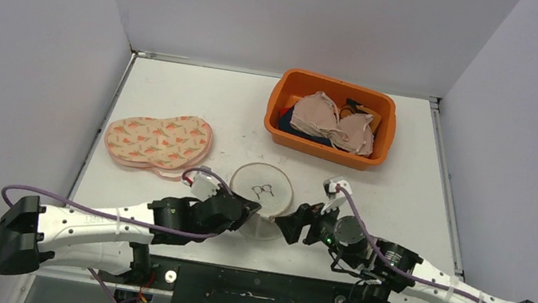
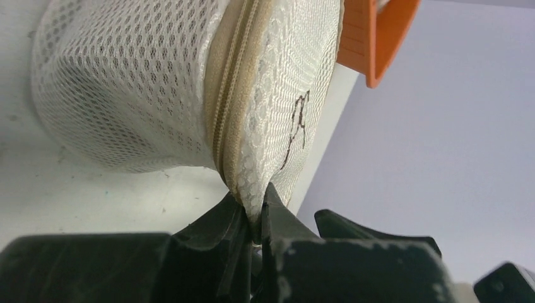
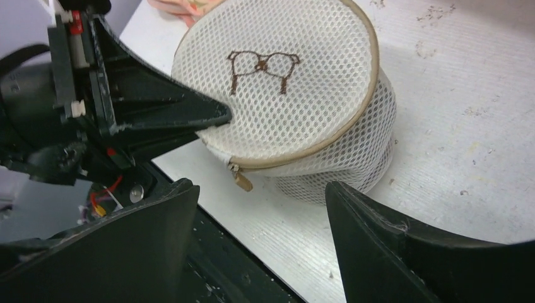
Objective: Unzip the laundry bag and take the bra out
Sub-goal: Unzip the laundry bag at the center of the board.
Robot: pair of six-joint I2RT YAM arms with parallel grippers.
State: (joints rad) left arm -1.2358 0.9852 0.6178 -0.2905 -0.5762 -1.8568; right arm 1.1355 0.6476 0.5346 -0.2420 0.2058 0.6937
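We get bright, even light from above, with soft shadows beneath the mesh bag [image 3: 284, 107] — up close the left fingers [image 2: 353, 271] blur, the weave sharp.

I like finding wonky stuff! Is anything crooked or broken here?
Only the mesh laundry bag: its top looks tilted and squashed where the left gripper pinches its zipped rim. Nothing looks spilled or broken.

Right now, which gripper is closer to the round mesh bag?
Left. The left gripper pinches the mesh bag at its zippered rim; the right gripper is open just short of it.

Orange bin [image 1: 326, 150], carrot-print pouch [image 1: 159, 141] — white table [image 1: 405, 189]
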